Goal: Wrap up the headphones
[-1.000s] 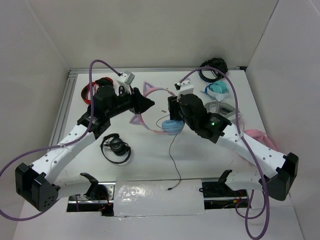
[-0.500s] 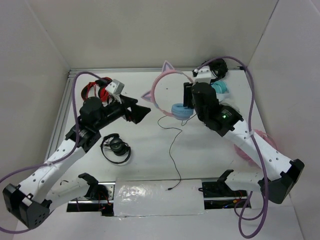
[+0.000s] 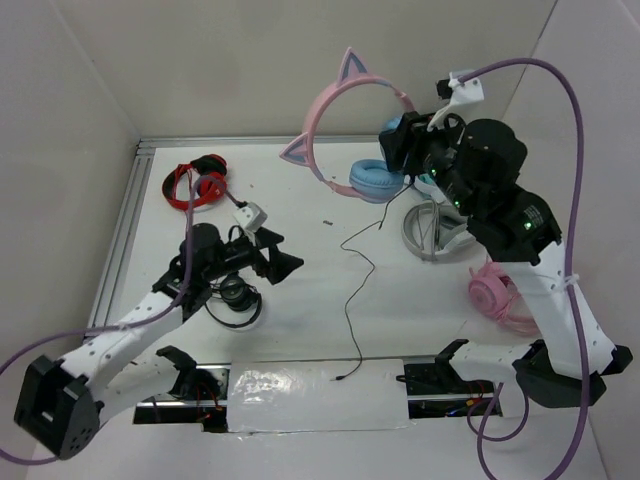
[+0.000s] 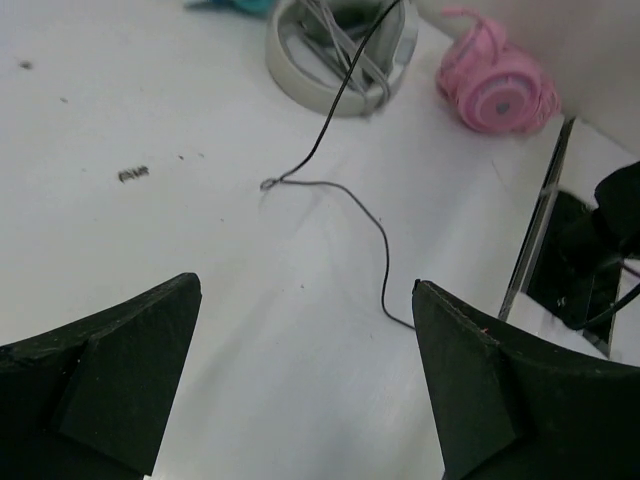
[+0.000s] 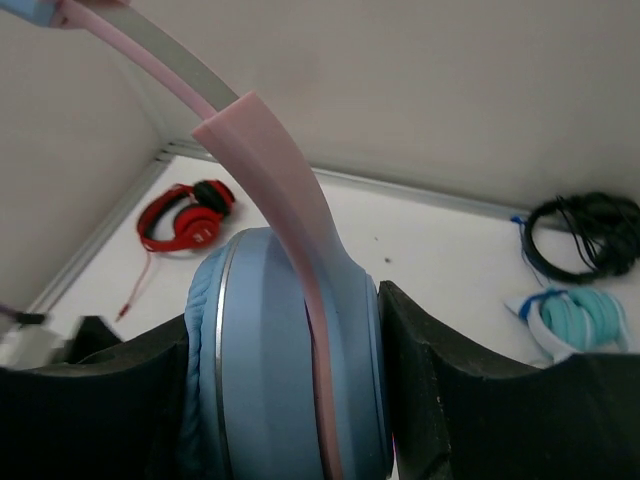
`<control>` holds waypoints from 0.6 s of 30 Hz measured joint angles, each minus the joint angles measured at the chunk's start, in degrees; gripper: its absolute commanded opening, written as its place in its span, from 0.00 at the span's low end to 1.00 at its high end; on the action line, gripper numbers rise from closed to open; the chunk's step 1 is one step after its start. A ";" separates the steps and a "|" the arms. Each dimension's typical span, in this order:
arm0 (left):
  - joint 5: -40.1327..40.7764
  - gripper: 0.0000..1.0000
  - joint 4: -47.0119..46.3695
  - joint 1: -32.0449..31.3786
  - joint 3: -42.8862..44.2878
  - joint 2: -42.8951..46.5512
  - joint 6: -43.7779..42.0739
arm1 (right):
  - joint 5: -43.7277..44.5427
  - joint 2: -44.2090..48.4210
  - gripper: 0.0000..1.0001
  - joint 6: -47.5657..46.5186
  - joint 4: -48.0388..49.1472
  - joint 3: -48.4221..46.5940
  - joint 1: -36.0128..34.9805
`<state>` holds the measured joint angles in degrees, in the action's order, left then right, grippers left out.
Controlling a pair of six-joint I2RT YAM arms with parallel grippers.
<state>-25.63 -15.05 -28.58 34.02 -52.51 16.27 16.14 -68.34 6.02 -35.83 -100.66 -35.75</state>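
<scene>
top external view showed the right gripper (image 3: 400, 150) clamped on one blue ear cup of the headphones (image 3: 372, 182), held high off the table (image 3: 300, 320), headband and cat ears jutting to its left. the black cable (image 3: 352, 290) trailed loose beneath it. the left gripper (image 4: 305, 380) hung low, fingers apart and empty, with the cable ahead of it. the slack cable could have snagged the grey headphones (image 3: 432, 232) under the right gripper. against half a second earlier, the headphones were higher and the left arm had drawn back.

From above, you lose most of the headphones' (image 3: 372, 180) gripped ear cup inside the right gripper (image 3: 398, 150); the dark speck (image 3: 327, 222) is too small to name
</scene>
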 measured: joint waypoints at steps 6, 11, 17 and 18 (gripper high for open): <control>-9.44 0.99 -13.90 0.28 -1.77 -15.91 -1.07 | -6.34 -3.26 0.00 -1.05 -3.28 -11.15 0.00; -20.15 0.99 -28.33 -1.07 0.46 -30.86 -0.48 | -8.48 -6.99 0.00 -1.20 -5.66 -17.73 -0.35; -21.03 0.99 -39.17 -7.26 5.25 -43.30 0.83 | -10.86 -10.93 0.00 -0.98 -7.74 -23.80 -0.59; -20.26 0.99 -40.92 -8.15 6.19 -44.98 1.01 | -11.50 -11.39 0.00 -0.87 -8.02 -24.72 -0.70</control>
<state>-45.89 -55.96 -36.73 40.21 -97.49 17.28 4.64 -79.72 5.15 -43.86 -125.38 -36.45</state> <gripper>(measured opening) 0.993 0.587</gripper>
